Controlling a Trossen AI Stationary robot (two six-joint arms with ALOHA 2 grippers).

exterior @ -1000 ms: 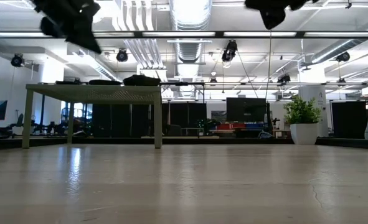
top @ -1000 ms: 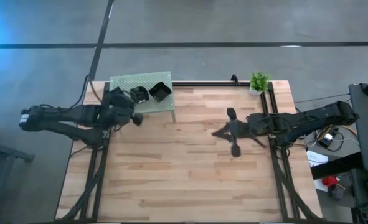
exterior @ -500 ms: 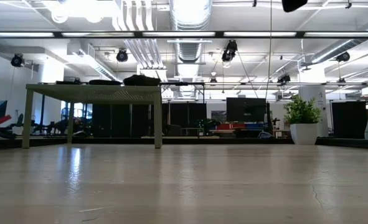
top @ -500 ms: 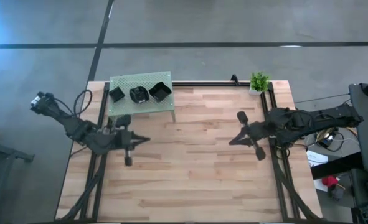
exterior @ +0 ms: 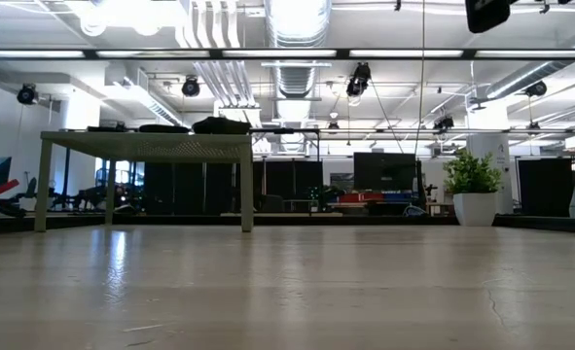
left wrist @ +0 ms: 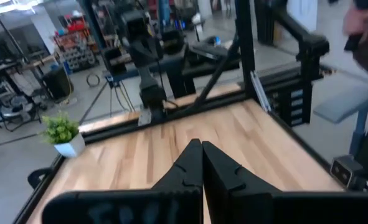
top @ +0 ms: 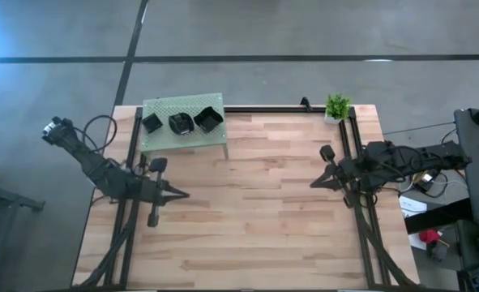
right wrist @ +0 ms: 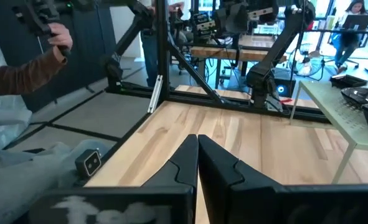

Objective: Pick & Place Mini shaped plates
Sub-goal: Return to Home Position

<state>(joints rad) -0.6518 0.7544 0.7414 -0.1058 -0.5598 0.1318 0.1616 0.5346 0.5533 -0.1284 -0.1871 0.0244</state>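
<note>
My left pincer (top: 179, 195), right pincer (top: 315, 184) pinched closed, empty, over opposite surface (top: 247, 219) sides; black plates (top: 181, 122) sit on green shelf (top: 162, 107).

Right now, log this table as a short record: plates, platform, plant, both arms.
plates: black, three clusters in a row on the platform
platform: green, perforated, on legs, at the table's back left corner
plant: white pot, back right corner
left gripper: above the table's left side, in front of the platform; fingers shut, empty
right gripper: above the table's right side, in front of the plant; fingers shut, empty
table: light wood planks
</note>
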